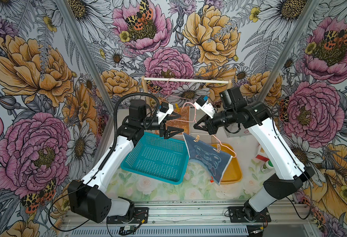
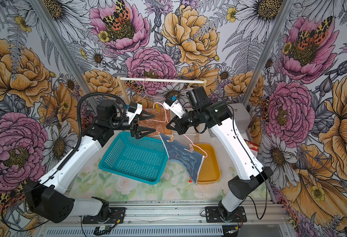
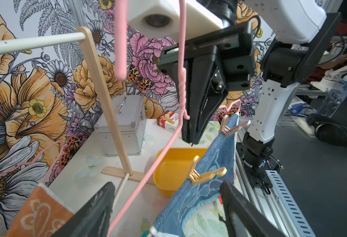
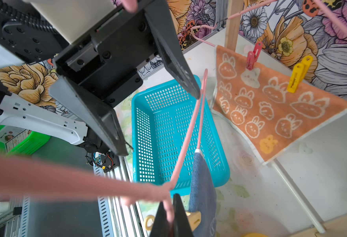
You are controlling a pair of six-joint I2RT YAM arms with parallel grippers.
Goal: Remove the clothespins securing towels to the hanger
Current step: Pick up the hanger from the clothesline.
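Teal basket (image 1: 156, 162) sits left of the table's centre. The blue towel (image 1: 207, 160) hangs beside it, the orange towel (image 4: 271, 106) near the back edge. The closed right gripper (image 1: 195, 126) pinches the blue towel's pink hanger (image 3: 182, 90) — the left gripper (image 1: 181, 123) gapes, empty. Wooden clothespins (image 1: 196, 139) pin blue; red clothespin (image 4: 252, 57) and yellow clothespin (image 4: 297, 76) pin orange.

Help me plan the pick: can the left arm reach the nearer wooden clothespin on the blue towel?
Probably yes: the left gripper, jaws open, faces that clothespin with nothing between; the right gripper holds the hanger.

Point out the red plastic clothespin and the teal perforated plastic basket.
Red plastic clothespin (image 4: 251, 59): right wrist view, its middle.
Teal perforated plastic basket (image 1: 158, 162): in a top view, bare floor.
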